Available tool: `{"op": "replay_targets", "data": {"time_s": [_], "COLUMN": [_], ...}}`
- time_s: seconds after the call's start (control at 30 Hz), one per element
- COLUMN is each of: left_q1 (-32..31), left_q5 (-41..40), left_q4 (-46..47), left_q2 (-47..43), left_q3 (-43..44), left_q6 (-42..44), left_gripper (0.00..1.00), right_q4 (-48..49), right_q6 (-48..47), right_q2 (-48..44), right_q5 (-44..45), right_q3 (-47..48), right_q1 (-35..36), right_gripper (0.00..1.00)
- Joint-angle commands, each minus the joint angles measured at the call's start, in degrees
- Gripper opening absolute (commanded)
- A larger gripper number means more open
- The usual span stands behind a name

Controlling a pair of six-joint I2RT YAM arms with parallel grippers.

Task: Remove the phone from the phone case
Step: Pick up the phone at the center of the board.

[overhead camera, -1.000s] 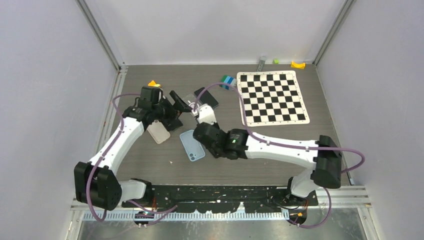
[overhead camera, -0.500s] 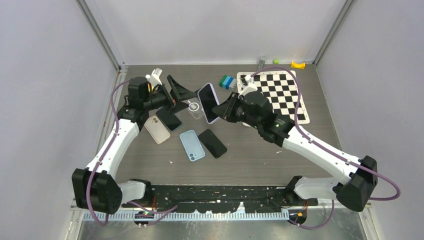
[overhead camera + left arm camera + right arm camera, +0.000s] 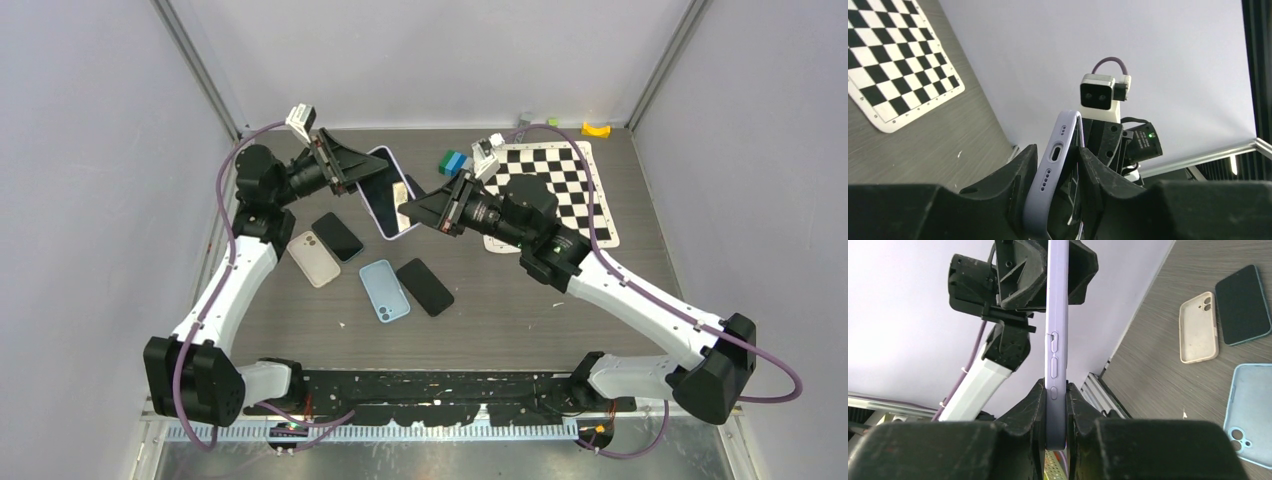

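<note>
Shows a phone in a soft lavender case (image 3: 385, 190) lifted clear of the grey wood-grain worktop (image 3: 300, 325), over its far left part and not yet out of the case. At one end between the left gripper's fingers, which are still closing on front and back. Clamped at the other end by the right gripper (image 3: 425, 208), fingers pinched tight on the two faces. Seen edge-on from the right wrist, side buttons towards the camera; seen end-on from the left wrist, charging port showing.

Judged to be the start of the peel. To do it well:
- Keep one end held hard.
- Ease the other grip until only the case lip is caught.
- Roll that corner back off the screen rather than tugging both ends straight apart.
- Stay low over the worktop in case of a slip.

Counted lying near the left middle of the worktop:
- Two bare phones: a dark phone with a teal rim (image 3: 337, 236) and a plain black phone (image 3: 425, 286).
- Two empty cases: a cream case (image 3: 315, 258) and a light blue case (image 3: 385, 290).

Counted towards the far right corner:
- One black-and-white checkerboard mat (image 3: 570, 180).
- One small blue-and-green block (image 3: 455, 162), just beside the mat.
- One small yellow piece (image 3: 596, 128).
</note>
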Motion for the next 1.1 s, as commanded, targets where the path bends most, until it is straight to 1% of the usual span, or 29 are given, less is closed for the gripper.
{"op": "replay_targets", "data": {"time_s": [0.0, 0.1, 0.17, 0.23, 0.27, 0.37, 0.43, 0.47, 0.5, 0.53, 0.57, 0.6, 0.63, 0.67, 0.73, 0.77, 0.8, 0.9, 0.97, 1.0, 1.03, 1.07], "left_q1": [-0.11, -0.11, -0.11, -0.24, -0.28, -0.29, -0.3, -0.29, -0.28, -0.28, -0.33, -0.35, -0.29, -0.28, -0.28, -0.28, -0.28, -0.25, -0.27, -0.2, -0.2, -0.2], "left_q5": [1.14, 1.05, 1.31, 1.55, 1.52, 1.13, 0.93, 0.83, 0.68, 0.52, 0.31, 0.0, -0.41, -0.8, -1.8, -2.33, -2.76, -3.42, -4.16, -4.5, -4.78, -5.09], "left_q4": [12.01, 13.95, 14.92, 15.11, 15.2, 15.23, 15.27, 15.17, 15.1, 15.06, 14.93, 14.77, 14.34, 14.19, 14.17, 14.04, 14.15, 13.75, 12.97, 12.61, 12.41, 12.27], "left_q2": [-0.32, -0.54, -0.56, -0.52, -0.46, -0.96, -1.28, -1.43, -1.42, -1.42, -1.44, -1.36, -1.26, -1.12, -0.67, -0.36, -0.13, 0.66, 0.91, 1.09, 1.21, 1.36], "left_q3": [3.14, 3.83, 4.35, 4.81, 4.81, 4.26, 3.9, 3.83, 3.9, 4.06, 4.28, 4.56, 4.79, 5.07, 5.45, 5.63, 5.73, 6.39, 6.63, 6.63, 6.49, 6.28], "left_q6": [-7.83, -9.35, -10.06, -10.17, -10.2, -10.17, -10.17, -10.17, -10.21, -10.29, -10.47, -10.63, -10.92, -11.18, -12.3, -12.74, -13.26, -14.23, -14.51, -14.85, -15.36, -16.02], "left_gripper": [0.36, 0.43, 0.45, 0.44, 0.42, 0.29, 0.17, 0.02, 0.0, 0.0, 0.0, 0.0, 0.0, 0.0, 0.0, 0.0, 0.0, 0.0, 0.0, 0.0, 0.0, 0.0], "right_q4": [8.78, 11.86, 12.95, 14.63, 15.35, 18.21, 19.3, 19.63, 19.98, 20.01, 20.05, 20.61, 20.94, 21.19, 20.16, 19.31, 17.9, 15.25, 12.8, 10.69, 9.7, 8.11], "right_q6": [2.66, 5.03, 6.15, 7.48, 8.6, 10.38, 11.29, 11.69, 11.75, 11.36, 10.98, 9.67, 8.9, 7.53, 4.94, 3.22, 2.38, -2.02, -4.59, -5.53, -7.17, -7.83], "right_q2": [-0.18, -0.01, 0.65, 1.44, 1.92, 2.66, 3.13, 3.38, 3.49, 3.64, 3.67, 3.58, 3.42, 3.34, 3.27, 3.15, 3.07, 2.37, 2.12, 2.21, 2.42, 2.53], "right_q5": [-1.62, -2.11, -3.35, -4.23, -4.49, -5.22, -5.45, -5.5, -5.64, -5.68, -5.62, -5.71, -5.93, -6.47, -7.62, -7.99, -8.59, -8.61, -7.42, -6.84, -6.54, -5.66], "right_q3": [3.39, 2.61, 2.78, 2.86, 2.8, 2.66, 2.61, 2.57, 2.57, 2.41, 2.22, 1.47, 1.05, 0.27, -0.28, -0.27, -0.21, -0.07, 0.37, 1.13, 1.54, 2.24], "right_q1": [-0.83, -2.06, -2.52, -2.72, -2.82, -3.15, -3.34, -3.44, -3.51, -3.53, -3.52, -3.57, -3.54, -3.47, -3.31, -3.06, -2.84, -0.83, 0.54, 0.98, 1.75, 2.07], "right_gripper": [0.01, 0.01, 0.01, 0.01, 0.01, 0.01, 0.01, 0.01, 0.01, 0.03, 0.15, 0.34, 0.45, 0.67, 0.81, 0.84, 0.86, 0.86, 0.81, 0.74, 0.7, 0.64]}}
